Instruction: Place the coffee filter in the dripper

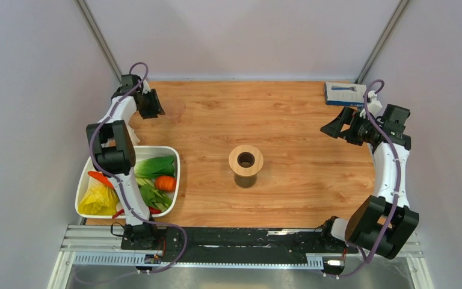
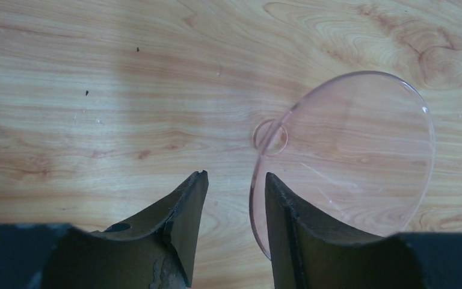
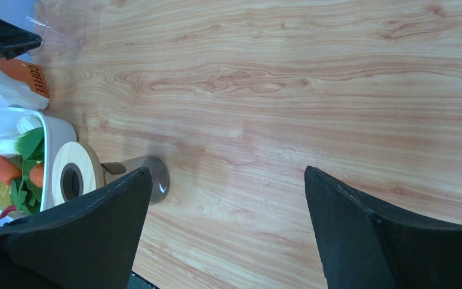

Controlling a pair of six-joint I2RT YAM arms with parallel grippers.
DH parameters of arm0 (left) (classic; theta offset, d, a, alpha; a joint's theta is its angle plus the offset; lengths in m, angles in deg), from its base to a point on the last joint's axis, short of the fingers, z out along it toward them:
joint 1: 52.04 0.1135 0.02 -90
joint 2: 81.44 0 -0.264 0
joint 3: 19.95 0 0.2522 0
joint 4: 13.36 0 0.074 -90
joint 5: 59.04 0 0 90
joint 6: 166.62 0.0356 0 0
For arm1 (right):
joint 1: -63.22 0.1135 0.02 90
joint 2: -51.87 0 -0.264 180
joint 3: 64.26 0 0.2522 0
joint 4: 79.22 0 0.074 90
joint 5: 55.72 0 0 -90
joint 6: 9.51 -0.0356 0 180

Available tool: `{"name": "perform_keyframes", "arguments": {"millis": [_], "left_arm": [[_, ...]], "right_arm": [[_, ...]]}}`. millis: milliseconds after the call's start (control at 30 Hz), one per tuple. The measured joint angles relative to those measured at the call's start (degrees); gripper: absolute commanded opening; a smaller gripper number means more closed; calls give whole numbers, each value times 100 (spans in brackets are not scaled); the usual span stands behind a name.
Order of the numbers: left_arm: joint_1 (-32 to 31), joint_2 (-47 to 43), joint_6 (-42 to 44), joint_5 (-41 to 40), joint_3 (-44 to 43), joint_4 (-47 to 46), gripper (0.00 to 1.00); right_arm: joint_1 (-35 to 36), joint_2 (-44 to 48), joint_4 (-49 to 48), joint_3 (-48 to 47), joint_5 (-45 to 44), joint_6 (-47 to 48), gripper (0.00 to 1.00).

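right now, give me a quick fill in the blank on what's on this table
The tan ring stands at the ____ of the table.
The clear cone lies on its ____ by the left gripper.
The white tray of vegetables sits on the robot's ____ side.
The right gripper has its jaws ____, holding nothing.
Missing words: middle; side; left; open.
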Motion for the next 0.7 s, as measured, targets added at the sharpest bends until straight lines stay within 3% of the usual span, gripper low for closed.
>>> {"name": "perform_keyframes", "arguments": {"millis": [200,533,700], "left_arm": [[-15,133,28,-31,-7,-90,2],[-223,-111,-39,-258,-503,765,0],[-824,-1038,-177,-26,-426,1460,0]], "right_arm": [[26,-44,20,-57,-74,2,100],[39,-280,389,-916,-286,378,100],[85,-247,588,-1305,-256,654,100]]}}
